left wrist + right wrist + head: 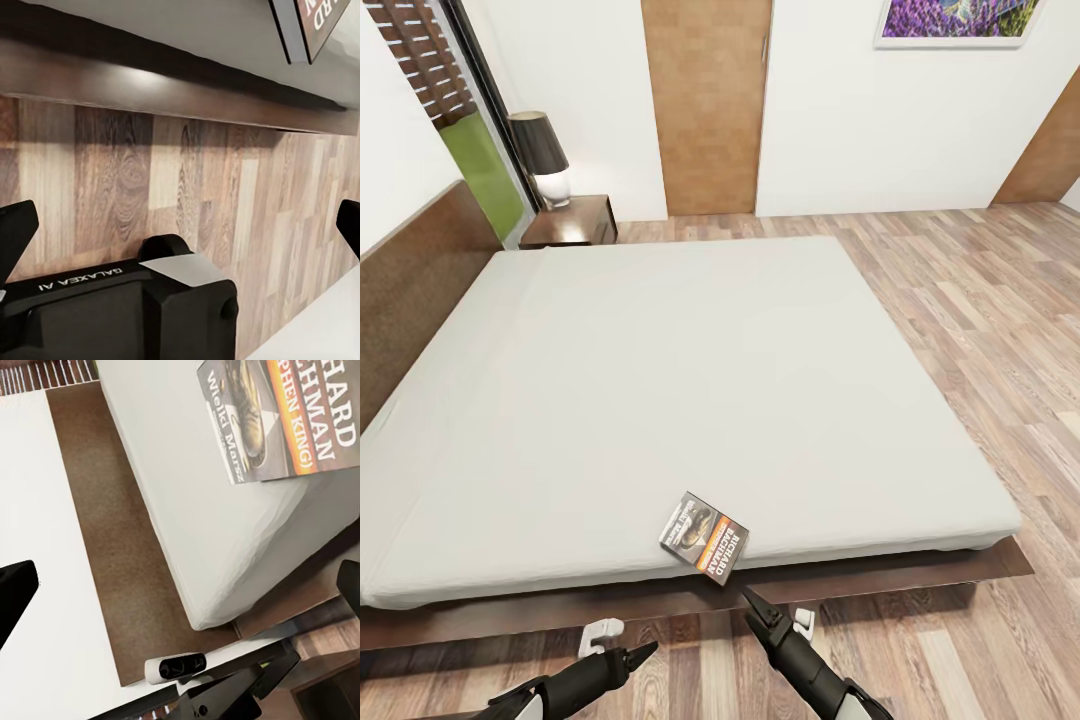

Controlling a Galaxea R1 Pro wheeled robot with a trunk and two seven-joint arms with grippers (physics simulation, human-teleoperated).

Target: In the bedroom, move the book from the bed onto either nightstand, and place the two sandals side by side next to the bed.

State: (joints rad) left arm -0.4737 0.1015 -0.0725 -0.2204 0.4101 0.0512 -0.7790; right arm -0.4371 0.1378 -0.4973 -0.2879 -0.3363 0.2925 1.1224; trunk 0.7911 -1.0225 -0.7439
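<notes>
The book (705,535) lies on the white mattress of the bed (690,380) at its near edge, one corner just over the side. My right gripper (760,606) hovers open just below and in front of it, over the dark bed frame (920,572). In the right wrist view the book's cover (285,420) shows ahead of the spread fingers (16,594). My left gripper (636,657) is open, low over the floor to the left of the book; its wrist view catches the book's corner (311,22). The nightstand (572,222) stands at the far head corner. The sandals are out of view.
A lamp (542,155) takes up part of the nightstand's top. The brown headboard (410,280) runs along the left. A wooden door (707,105) and a framed picture (955,20) are on the far wall. Plank floor (980,330) stretches to the right of the bed.
</notes>
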